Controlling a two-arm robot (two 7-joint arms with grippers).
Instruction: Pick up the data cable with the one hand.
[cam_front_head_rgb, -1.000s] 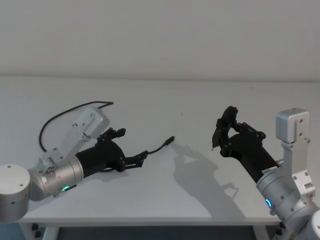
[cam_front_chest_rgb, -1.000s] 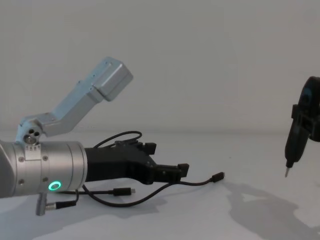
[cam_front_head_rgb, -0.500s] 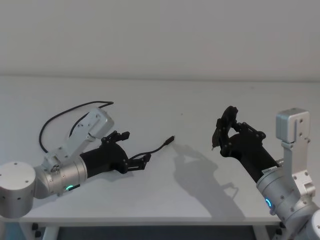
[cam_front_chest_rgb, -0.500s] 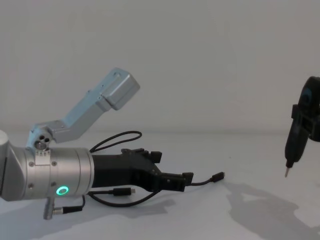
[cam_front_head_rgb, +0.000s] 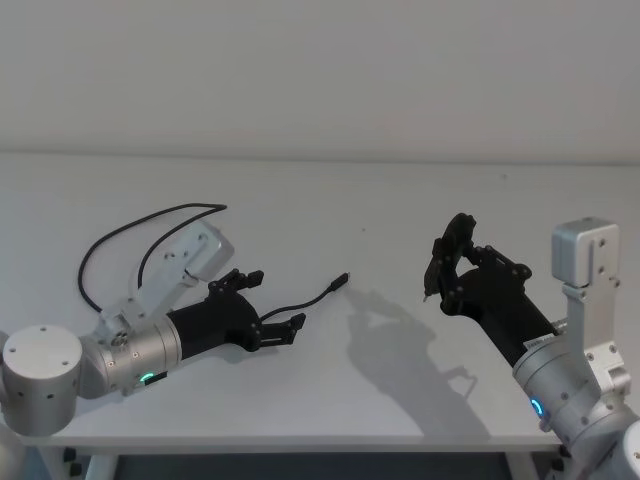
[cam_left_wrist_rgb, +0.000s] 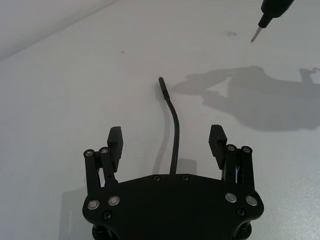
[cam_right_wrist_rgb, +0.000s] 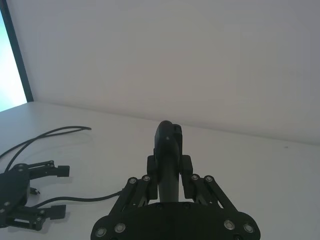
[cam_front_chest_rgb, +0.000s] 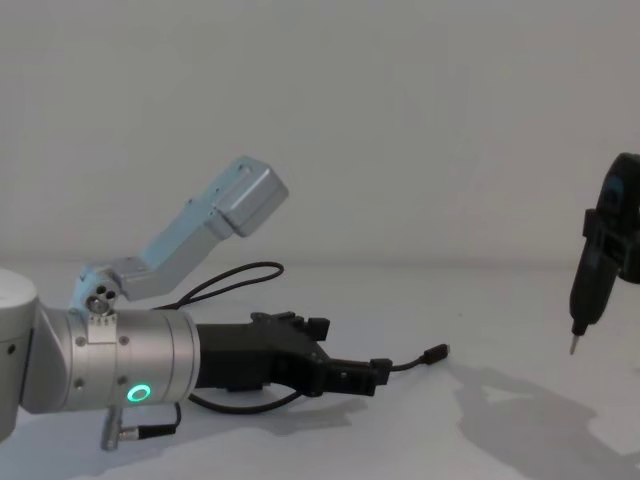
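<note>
Left gripper: wide open, empty, cable between fingers, tabletop front-left; open surface ahead. Right gripper: clamps tool, front-right, well apart.

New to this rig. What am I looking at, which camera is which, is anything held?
It is a two-armed robot at a white table. One picture looks down from its head, one across from its chest, one from each wrist. A black data cable lies on the table. The left gripper is low over it, fingers open on either side, nothing gripped yet. The right gripper hangs above the table's right side, shut on a black pointed tool.
</note>
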